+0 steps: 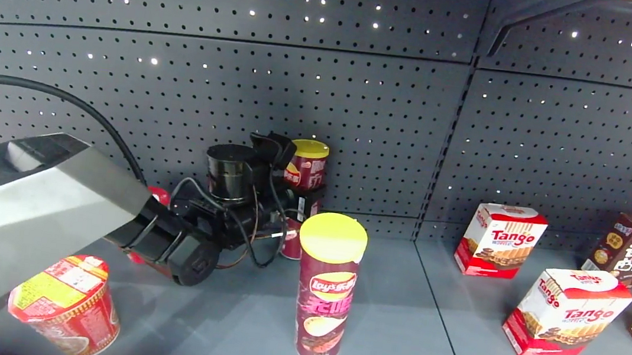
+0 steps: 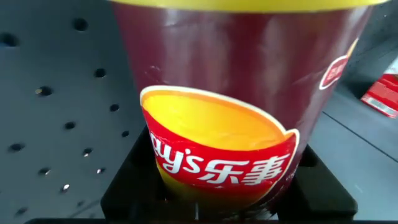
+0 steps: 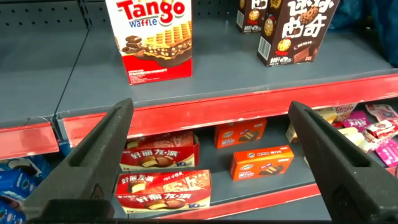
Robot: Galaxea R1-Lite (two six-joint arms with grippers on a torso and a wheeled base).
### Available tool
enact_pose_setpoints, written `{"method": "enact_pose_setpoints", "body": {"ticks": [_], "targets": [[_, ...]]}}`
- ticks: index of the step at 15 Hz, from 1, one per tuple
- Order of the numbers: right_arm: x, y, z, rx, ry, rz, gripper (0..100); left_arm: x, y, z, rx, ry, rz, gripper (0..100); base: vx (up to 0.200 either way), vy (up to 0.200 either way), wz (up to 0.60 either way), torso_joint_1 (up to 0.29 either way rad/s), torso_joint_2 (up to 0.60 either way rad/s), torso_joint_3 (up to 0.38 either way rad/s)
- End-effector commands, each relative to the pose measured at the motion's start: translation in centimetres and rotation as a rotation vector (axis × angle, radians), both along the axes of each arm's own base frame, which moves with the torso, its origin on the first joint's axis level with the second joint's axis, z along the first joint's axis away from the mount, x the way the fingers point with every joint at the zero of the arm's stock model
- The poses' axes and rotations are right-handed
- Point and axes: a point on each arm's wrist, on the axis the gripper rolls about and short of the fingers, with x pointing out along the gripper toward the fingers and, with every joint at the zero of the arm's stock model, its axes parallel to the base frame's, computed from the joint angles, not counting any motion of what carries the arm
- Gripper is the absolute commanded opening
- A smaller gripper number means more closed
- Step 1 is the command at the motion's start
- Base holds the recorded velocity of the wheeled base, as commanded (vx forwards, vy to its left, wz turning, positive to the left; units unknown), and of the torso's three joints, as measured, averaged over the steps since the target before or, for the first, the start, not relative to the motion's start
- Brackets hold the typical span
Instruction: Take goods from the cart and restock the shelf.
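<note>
You are mid-restock: your left gripper (image 1: 301,195) is clenched around a chip can (image 1: 307,167), which stands upright at the back of the shelf (image 1: 395,317), close against the pegboard (image 1: 360,105). It looks set down or nearly so, so what is left for this one is to let go and draw back. A second chip can (image 1: 329,286) stands in front of it, a noodle cup (image 1: 66,304) sits near the front edge on the left, and wafer boxes (image 1: 500,240) and chocolate boxes (image 1: 630,249) fill the bay to the right. Your right gripper (image 3: 211,106) hangs spread wide, grasping nothing, before lower shelves of snack boxes (image 3: 163,186). Both cans are lidded, the cup sealed, the boxes shut — contents unseen. How much waits in the cart you cannot tell from here.
</note>
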Motion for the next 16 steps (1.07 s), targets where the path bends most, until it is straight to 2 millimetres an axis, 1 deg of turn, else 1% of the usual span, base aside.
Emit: {"method": "enact_pose_setpoints", "body": {"ticks": [1,6,9,10,11,12,13,14,16], "targets": [[0.0,0.0,0.0,0.0,0.002,0.0,100,0.6,-0.3,-1.1,0.006,0.014,0.0,0,0.0,0.0,0.0,0.0,0.0,0.0],[0.0,0.0,0.0,0.0,0.002,0.0,100,0.6,-0.2,-1.0,0.007,0.014,0.003,0,0.0,0.0,0.0,0.0,0.0,0.0],[0.0,0.0,0.0,0.0,0.002,0.0,100,0.2,0.0,-1.2,0.014,0.028,0.001,0,0.0,0.0,0.0,0.0,0.0,0.0],[0.0,0.0,0.0,0.0,0.002,0.0,100,-0.4,0.3,-0.7,0.015,0.029,0.003,0,0.0,0.0,0.0,0.0,0.0,0.0],[0.0,0.0,0.0,0.0,0.002,0.0,100,-0.8,0.5,-0.7,0.018,0.036,0.003,0,0.0,0.0,0.0,0.0,0.0,0.0],[0.0,0.0,0.0,0.0,0.002,0.0,100,-1.0,0.7,-0.7,0.022,0.041,0.004,100,0.0,0.0,0.0,0.0,0.0,0.0],[0.0,0.0,0.0,0.0,0.002,0.0,100,-1.2,0.8,-0.6,0.022,0.042,0.006,100,0.0,0.0,0.0,0.0,0.0,0.0],[0.0,0.0,0.0,0.0,0.002,0.0,100,-1.4,1.5,-0.4,0.023,0.045,0.019,100,0.0,0.0,0.0,0.0,0.0,0.0],[0.0,0.0,0.0,0.0,0.002,0.0,100,-2.3,2.1,-0.1,0.028,0.055,0.022,100,0.0,0.0,0.0,0.0,0.0,0.0]]}}
